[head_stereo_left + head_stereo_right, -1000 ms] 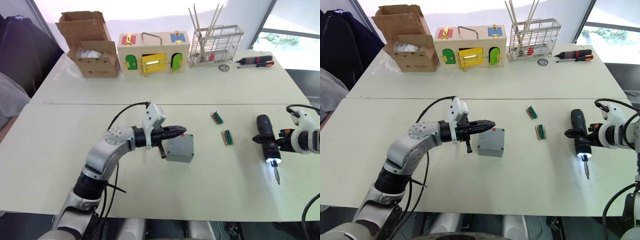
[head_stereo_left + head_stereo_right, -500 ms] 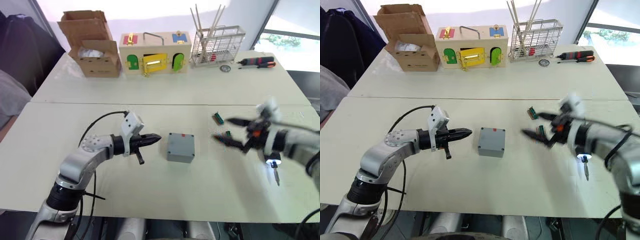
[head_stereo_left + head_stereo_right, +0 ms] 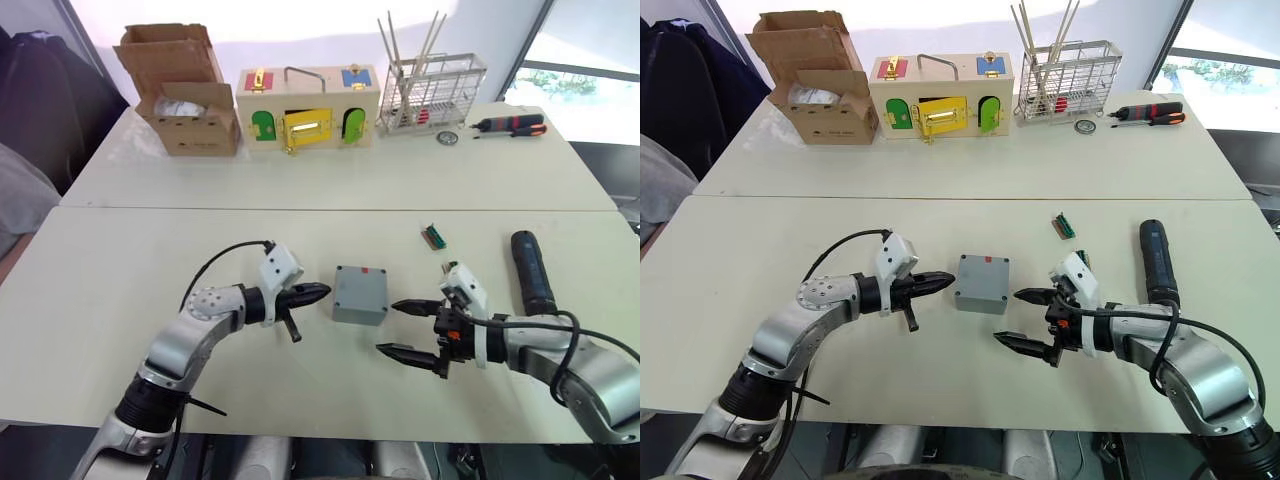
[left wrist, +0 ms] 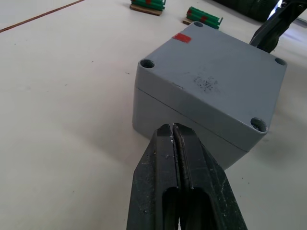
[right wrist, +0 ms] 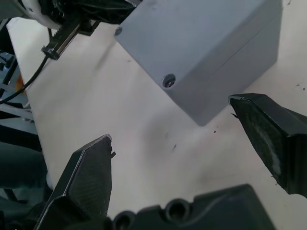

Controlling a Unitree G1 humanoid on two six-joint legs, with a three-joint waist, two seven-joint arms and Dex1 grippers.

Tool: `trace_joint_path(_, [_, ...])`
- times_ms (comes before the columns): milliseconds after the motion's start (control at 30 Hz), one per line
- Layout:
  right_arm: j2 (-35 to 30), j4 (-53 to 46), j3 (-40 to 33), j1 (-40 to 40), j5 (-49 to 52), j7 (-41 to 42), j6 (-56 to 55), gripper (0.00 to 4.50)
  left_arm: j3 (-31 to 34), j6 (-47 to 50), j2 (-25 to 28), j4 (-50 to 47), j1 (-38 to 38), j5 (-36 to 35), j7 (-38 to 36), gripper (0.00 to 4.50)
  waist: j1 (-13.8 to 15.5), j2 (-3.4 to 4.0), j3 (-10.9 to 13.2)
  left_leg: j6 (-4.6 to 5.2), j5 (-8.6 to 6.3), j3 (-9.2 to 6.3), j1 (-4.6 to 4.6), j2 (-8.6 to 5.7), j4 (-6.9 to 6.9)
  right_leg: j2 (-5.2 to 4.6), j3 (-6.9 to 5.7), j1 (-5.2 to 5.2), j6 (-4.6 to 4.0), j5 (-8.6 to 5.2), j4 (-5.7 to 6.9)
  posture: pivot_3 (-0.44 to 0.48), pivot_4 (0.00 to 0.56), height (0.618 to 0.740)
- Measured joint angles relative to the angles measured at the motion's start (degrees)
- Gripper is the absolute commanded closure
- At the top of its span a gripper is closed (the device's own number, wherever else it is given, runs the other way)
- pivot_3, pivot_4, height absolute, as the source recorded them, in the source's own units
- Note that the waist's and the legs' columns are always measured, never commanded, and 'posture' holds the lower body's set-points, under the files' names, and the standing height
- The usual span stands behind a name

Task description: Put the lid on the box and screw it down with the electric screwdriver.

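The table (image 3: 120,330) is carrying everything, with a seam running across it behind the work area. Along the far side a carton (image 3: 185,90) is standing open, its contents too pale to make out, next to a wooden box (image 3: 308,105) with coloured doors, a wire rack (image 3: 432,90) and a hand screwdriver (image 3: 512,124).

The box (image 3: 361,295) is sitting near the middle of the table with the lid (image 4: 211,81) lying on top of it; a seam is showing just under the lid, and screw holes are sitting at its corners, though I cannot tell whether any screws are in them.

The left gripper (image 3: 316,293) is pointing at the box's left side, just short of it, with its fingers pressed together. The right gripper (image 3: 408,330) is hovering just to the right of the box and nearer me, its fingers spread wide and gripping nothing; one fingertip is reaching toward the box's near right corner without touching.

The electric screwdriver (image 3: 531,272) is lying on the table to the right, its front end hidden behind the right arm. A green connector (image 3: 434,236) is lying well behind the right gripper, and a second one, probably the same kind, is mostly hidden by that gripper.
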Motion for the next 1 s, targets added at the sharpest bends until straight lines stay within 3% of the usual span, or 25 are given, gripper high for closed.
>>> trace_joint_path(467, [0.72, -6.04, 1.46, 1.40, 2.40, -1.25, 5.39, 0.02, -2.82, -9.06, -6.09, 16.06, -9.76, 5.68, -3.14, 4.50, -0.05, -0.01, 0.00, 0.00, 0.00, -0.02, 0.00, -0.03, 0.01, 0.00, -0.03, 0.02, 0.00, 0.00, 0.00, 0.000, 0.150, 0.730])
trace_joint_path(600, [-3.05, -6.69, -0.96, 1.34, 1.52, -1.52, 5.17, 0.02, -2.08, -10.95, -5.85, 18.34, -9.83, 7.47, -1.50, 4.50, -0.13, -0.01, 0.00, 0.00, 0.00, -0.02, 0.00, -0.02, 0.01, 0.01, -0.04, 0.00, 0.00, 0.00, 0.01, 0.000, 0.150, 0.730])
trace_joint_path(767, [-7.95, -1.82, -2.48, 0.11, -2.99, 0.08, 0.88, 0.02, 2.42, -7.55, -1.38, 10.44, -4.41, 6.15, -0.44, 4.50, -0.32, -0.01, 0.00, 0.00, 0.00, 0.01, 0.00, 0.02, -0.02, 0.03, -0.02, -0.03, 0.00, 0.00, 0.02, 0.000, 0.150, 0.730])
trace_joint_path(1000, [-7.52, 9.16, 1.79, -6.19, -10.16, 4.35, -9.13, 0.02, 4.08, 1.63, 3.73, -3.32, 4.85, 1.52, -2.14, 4.50, -0.02, -0.01, 0.00, 0.00, 0.00, -0.01, 0.00, 0.02, 0.01, 0.01, -0.02, 0.00, 0.00, 0.00, 0.01, 0.000, 0.150, 0.730])
